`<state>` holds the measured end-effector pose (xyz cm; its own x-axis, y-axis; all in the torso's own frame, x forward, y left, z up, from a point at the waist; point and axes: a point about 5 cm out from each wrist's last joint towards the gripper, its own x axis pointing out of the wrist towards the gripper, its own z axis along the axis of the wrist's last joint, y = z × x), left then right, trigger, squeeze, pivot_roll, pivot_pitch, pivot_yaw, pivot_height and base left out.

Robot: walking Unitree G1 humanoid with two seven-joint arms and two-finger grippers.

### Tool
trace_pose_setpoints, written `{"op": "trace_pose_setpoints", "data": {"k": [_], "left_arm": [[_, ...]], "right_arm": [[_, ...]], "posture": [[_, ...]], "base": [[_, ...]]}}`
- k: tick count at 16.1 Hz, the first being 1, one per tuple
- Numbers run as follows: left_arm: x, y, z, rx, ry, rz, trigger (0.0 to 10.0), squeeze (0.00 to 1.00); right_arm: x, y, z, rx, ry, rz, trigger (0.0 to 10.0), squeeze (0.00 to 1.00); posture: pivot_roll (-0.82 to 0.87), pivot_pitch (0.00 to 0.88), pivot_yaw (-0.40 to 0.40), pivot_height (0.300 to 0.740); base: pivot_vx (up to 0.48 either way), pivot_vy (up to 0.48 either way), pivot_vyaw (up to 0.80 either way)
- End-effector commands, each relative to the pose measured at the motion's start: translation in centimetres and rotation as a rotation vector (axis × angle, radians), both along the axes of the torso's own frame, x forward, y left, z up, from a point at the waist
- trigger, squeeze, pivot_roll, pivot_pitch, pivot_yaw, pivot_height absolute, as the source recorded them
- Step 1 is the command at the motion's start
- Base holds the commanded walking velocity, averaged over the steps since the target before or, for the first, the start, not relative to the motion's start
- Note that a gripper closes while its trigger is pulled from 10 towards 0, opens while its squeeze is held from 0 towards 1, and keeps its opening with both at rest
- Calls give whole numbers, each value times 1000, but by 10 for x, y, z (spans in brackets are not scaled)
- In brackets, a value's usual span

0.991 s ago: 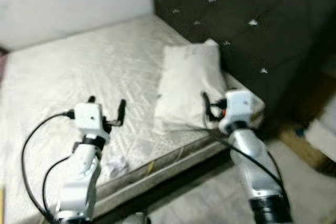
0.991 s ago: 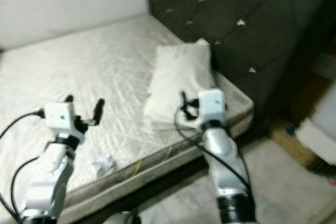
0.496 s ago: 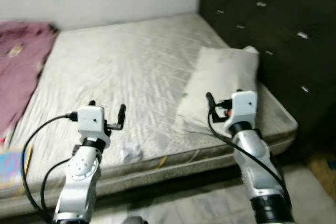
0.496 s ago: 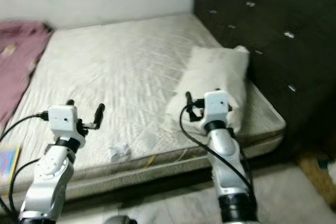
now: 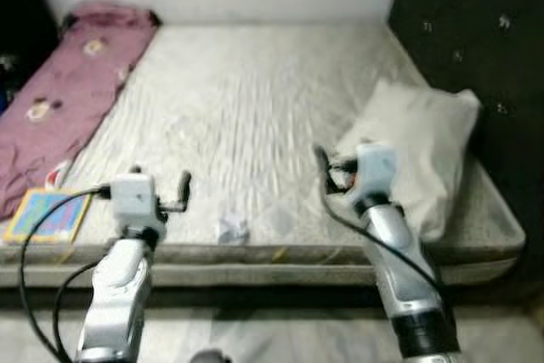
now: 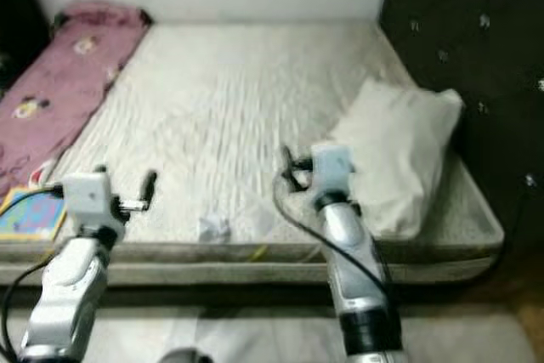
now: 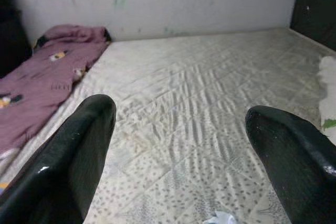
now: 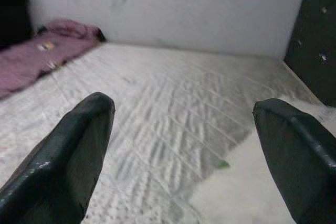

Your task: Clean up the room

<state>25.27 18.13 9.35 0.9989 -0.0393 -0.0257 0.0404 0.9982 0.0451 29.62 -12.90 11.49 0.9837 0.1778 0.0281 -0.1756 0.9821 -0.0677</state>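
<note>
The cleaning seemed to be near its beginning. A crumpled paper ball [image 5: 231, 229] lay on the bare mattress [image 5: 255, 91] close to the front edge, between the two arms, and no gripper touched it. A pink blanket [image 5: 68, 91] was spread loosely along the left side of the mattress, and a colourful book [image 5: 49, 215] rested at the front left corner, just beside the blanket. A white pillow [image 5: 425, 146] lay at the right side, against the dark tufted headboard [image 5: 476, 31].

The left gripper [image 7: 178, 129] was held above the front edge of the mattress with its jaws wide and nothing between them; the paper ball showed low in its wrist view. The right gripper [image 8: 184, 129] was also raised with wide, empty jaws, near the pillow. In my judgement the paper, the book and the blanket were all left to be handled.

The head views were somewhat blurred, so the cover of the book and the pattern on the blanket could not be read. The floor in front of the bed was mostly cut off, and the far left corner of the room was too dark to tell what stood there.
</note>
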Motion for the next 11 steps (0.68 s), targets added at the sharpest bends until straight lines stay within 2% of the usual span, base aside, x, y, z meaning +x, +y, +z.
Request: {"op": "trace_pose_setpoints", "data": {"k": [1,6,11], "left_arm": [[2,-7,3,-20,-11,-29,10000,0],[2,-10,3,-41,-12,-50,10000,0],[3,-13,3,-54,-16,-60,10000,0]], "right_arm": [[0,-10,0,-4,1,-25,10000,0],[2,-10,2,-8,-7,-14,10000,0],[3,-9,3,-13,-15,-5,10000,0]], "posture": [[-82,0,12,740],[-87,0,7,740],[-87,0,5,740]], "base": [[0,0,0],[0,0,0],[266,0,562]]}}
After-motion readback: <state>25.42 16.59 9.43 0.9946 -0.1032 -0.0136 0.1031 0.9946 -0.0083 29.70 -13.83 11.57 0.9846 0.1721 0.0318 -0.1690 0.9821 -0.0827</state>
